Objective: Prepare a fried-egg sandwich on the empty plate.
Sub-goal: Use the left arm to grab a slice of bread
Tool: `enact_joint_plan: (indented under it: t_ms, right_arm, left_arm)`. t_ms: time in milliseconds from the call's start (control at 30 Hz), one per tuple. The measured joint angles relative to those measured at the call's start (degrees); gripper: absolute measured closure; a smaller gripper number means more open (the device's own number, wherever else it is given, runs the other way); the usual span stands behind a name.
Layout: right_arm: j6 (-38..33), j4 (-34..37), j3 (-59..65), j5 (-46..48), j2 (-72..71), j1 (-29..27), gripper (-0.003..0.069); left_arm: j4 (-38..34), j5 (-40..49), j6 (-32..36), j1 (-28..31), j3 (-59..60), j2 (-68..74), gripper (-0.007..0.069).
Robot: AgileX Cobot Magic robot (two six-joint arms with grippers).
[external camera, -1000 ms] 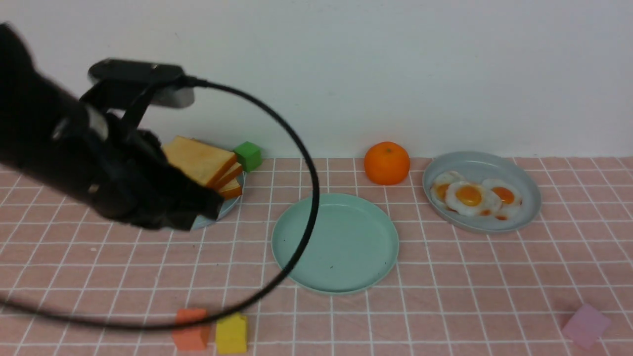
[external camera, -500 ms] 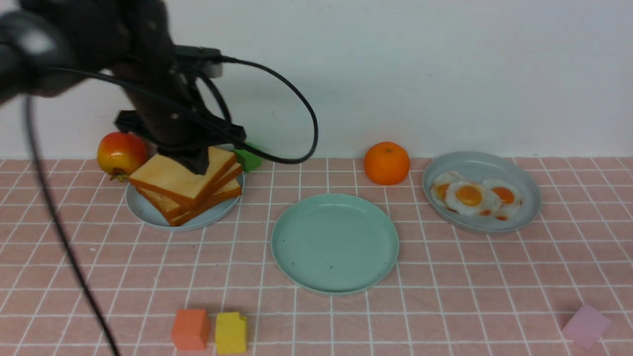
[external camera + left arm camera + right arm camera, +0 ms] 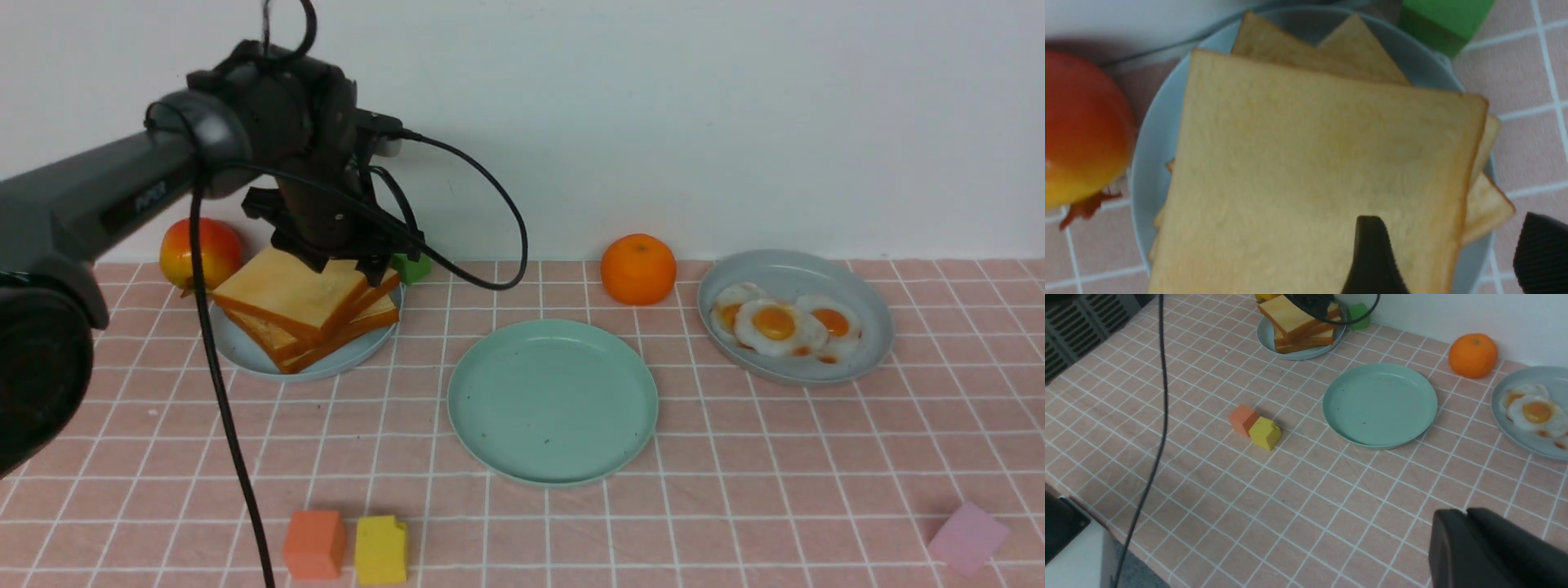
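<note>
Several golden toast slices (image 3: 298, 306) are stacked on a blue-grey plate (image 3: 245, 353) at the back left. My left gripper (image 3: 347, 268) hangs just over the stack's far right corner, open. In the left wrist view one of its fingers (image 3: 1372, 253) lies over the top slice (image 3: 1310, 163) and the other is beyond the plate's rim, nothing gripped between them (image 3: 1451, 218). The mint-green empty plate (image 3: 553, 400) sits bare in the middle. Fried eggs (image 3: 775, 322) lie on another blue-grey plate (image 3: 869, 298) at the back right. My right gripper (image 3: 1466, 512) is shut, above the tablecloth.
A red-yellow fruit (image 3: 200, 253) sits left of the toast plate, with a green cube (image 3: 412, 265) right of it. An orange (image 3: 638, 269) stands behind the mint plate. Orange (image 3: 314, 543), yellow (image 3: 381, 549) and pink (image 3: 967, 537) cubes lie near the front edge. The left arm's cable (image 3: 229, 408) hangs down.
My left arm has moved back and down from in front of the toast plate to above the stack. Its jaws have opened.
</note>
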Motion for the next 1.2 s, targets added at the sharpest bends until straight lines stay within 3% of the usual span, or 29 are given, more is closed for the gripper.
enact_joint_plan:
  t_ms: [200, 467, 600, 700, 767, 1200]
  right_arm:
    - [0.0, 1.6, 0.0, 0.0, 0.0, 0.0, 0.0586]
    - [0.0, 3.2, 0.0, 0.1, 0.0, 0.0, 0.0578]
    - [0.0, 3.2, 0.0, 0.1, 0.0, 0.0, 0.0574]
    - [0.0, 3.2, 0.0, 0.1, 0.0, 0.0, 0.0571]
    - [0.0, 3.2, 0.0, 0.1, 0.0, 0.0, 0.0571]
    - [0.0, 3.3, 0.0, 0.2, 0.0, 0.0, 0.0557]
  left_arm:
    - [3.7, -1.9, -2.9, 0.0, 0.0, 1.8, 0.0181]
    - [4.5, -2.9, -3.5, 0.0, -0.2, 2.8, 0.0269]
    - [3.9, -2.9, -3.5, 0.0, -0.5, 3.1, 0.0400]
    - [2.4, -2.7, -3.4, -0.1, -0.6, 3.1, 0.0573]
    - [1.9, -2.7, -3.3, -0.1, -0.7, 3.1, 0.0615]
    - [0.6, 1.0, -0.6, -2.0, -0.6, -7.3, 0.0631]
